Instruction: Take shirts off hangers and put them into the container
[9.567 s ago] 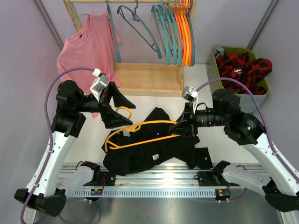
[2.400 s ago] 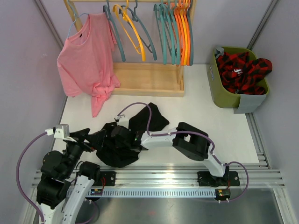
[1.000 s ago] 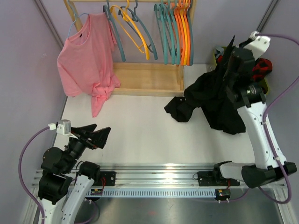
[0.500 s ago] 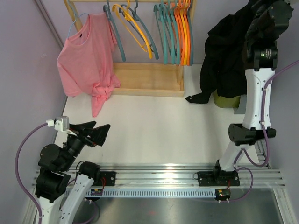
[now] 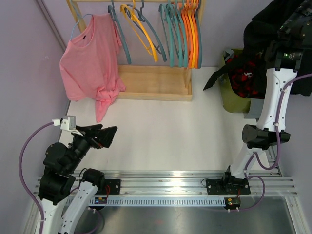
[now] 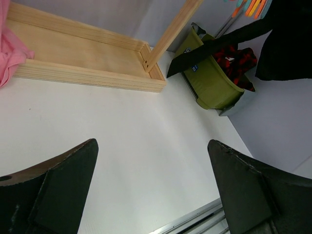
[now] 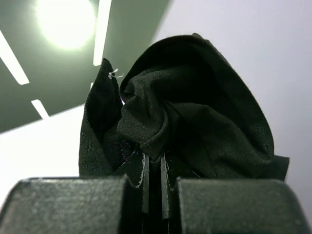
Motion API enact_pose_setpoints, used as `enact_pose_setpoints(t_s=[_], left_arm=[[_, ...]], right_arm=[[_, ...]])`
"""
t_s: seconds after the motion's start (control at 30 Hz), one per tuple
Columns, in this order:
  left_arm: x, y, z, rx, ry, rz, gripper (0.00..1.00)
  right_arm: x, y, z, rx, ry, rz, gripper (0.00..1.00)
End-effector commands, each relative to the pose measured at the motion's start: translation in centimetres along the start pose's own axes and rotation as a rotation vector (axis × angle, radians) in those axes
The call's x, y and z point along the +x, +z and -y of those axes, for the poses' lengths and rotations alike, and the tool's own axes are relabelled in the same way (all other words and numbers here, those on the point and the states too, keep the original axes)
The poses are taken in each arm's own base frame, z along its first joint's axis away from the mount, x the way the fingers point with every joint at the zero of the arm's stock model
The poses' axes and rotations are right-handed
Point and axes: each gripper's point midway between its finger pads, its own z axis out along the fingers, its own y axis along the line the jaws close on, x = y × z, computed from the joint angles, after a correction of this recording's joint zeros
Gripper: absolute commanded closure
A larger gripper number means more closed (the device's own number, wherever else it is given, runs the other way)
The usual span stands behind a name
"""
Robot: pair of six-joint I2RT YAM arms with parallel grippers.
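At about 8 o'clock on the table [image 5: 170, 131] the left gripper [image 5: 103, 132] hovers with its jaws wide apart and nothing between them, aimed toward 2 o'clock. At 10 o'clock the pink shirt [image 5: 90, 63] hangs from the left end of the rack [image 5: 153, 83], its hem bunched over the rack's base and drooping onto the table. Along the rail toward 12 o'clock come a few teal hangers [image 5: 170, 39] with the yellow hanger [image 5: 141, 34] among them, then the orange hangers [image 5: 193, 39] packed close at the right end (all of these are bare). At 2 o'clock stands the basket [image 5: 229, 97], with the plaid shirt [image 5: 243, 78] heaped inside. Above the basket the black shirt [image 5: 265, 29] hangs high in a loose mass, one sleeve trailing toward 9 o'clock past the basket's rim; whether its lower folds touch the plaid one cannot be told. The right gripper [image 7: 153, 183] is raised at the top right, its jaws pinched together on a bunched fold of the black shirt.
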Motion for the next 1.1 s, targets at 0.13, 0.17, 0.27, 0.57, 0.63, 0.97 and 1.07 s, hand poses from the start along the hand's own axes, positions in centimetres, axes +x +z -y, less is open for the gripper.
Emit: enact_pose_setpoints(t_s=[0.13, 0.17, 0.27, 0.57, 0.63, 0.97, 1.07], left_arm=[[-2.7, 1.1, 1.9, 0.057, 0.007, 0.045, 0.01], [-2.7, 1.4, 1.8, 0.052, 0.006, 0.042, 0.01], [-2.9, 2.1, 1.8, 0.05, 0.004, 0.043, 0.01], [-3.0, 4.0, 2.0, 0.081, -0.016, 0.048, 0.01], [-2.9, 4.5, 2.2, 0.099, -0.031, 0.051, 0.01], [-2.2, 5.2, 3.0, 0.154, -0.05, 0.013, 0.01], [-2.1, 5.3, 3.4, 0.171, -0.045, 0.0, 0.01]], right_arm=[[21.4, -1.4, 5.1, 0.007, -0.026, -0.331, 1.0], [23.6, -2.1, 5.6, 0.006, -0.003, -0.396, 1.0], [31.3, -5.4, 8.1, 0.014, 0.017, -0.586, 1.0], [45.1, -25.1, 16.7, 0.223, -0.098, -1.307, 1.0], [45.4, -28.9, 18.2, 0.278, -0.128, -1.405, 1.0], [46.3, -44.3, 22.2, 0.3, -0.384, -1.859, 0.61], [46.7, -44.2, 21.3, 0.258, -0.363, -1.912, 0.01]])
